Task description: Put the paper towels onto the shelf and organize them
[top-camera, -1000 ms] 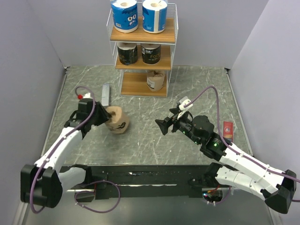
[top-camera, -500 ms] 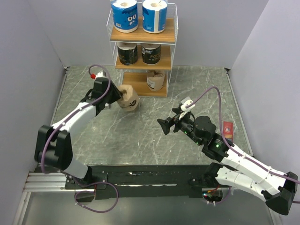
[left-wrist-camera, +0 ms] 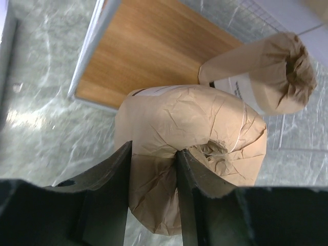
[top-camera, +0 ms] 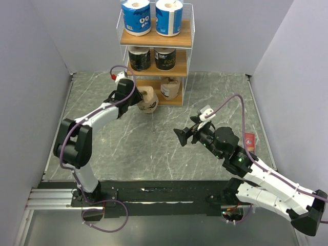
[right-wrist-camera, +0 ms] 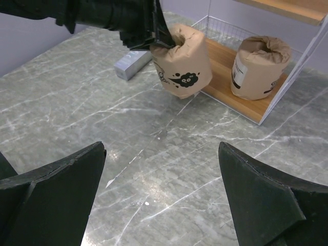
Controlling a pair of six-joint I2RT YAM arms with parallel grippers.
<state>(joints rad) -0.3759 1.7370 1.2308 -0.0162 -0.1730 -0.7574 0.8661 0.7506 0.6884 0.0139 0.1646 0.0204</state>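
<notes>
My left gripper (top-camera: 138, 97) is shut on a tan kraft paper towel roll (top-camera: 148, 100), one finger in its centre hole. It holds the roll at the front left edge of the shelf's (top-camera: 172, 101) bottom board. In the left wrist view the fingers (left-wrist-camera: 154, 151) pinch the roll's wall (left-wrist-camera: 189, 128), with the board (left-wrist-camera: 148, 51) beyond. A second tan roll (top-camera: 169, 88) stands on the bottom tier's right half. Two black rolls (top-camera: 139, 58) fill the middle tier and two blue-and-white rolls (top-camera: 136, 15) the top. My right gripper (top-camera: 182, 136) is open and empty over mid-table.
A flat grey metal bar (right-wrist-camera: 134, 64) lies on the table left of the shelf, behind my left arm. A small red packet (top-camera: 249, 141) lies near the right wall. The shelf's white wire posts (right-wrist-camera: 287, 82) frame the bottom tier.
My left arm has carried the tan roll from the left middle of the table up to the shelf's bottom tier. The right arm has barely moved.
</notes>
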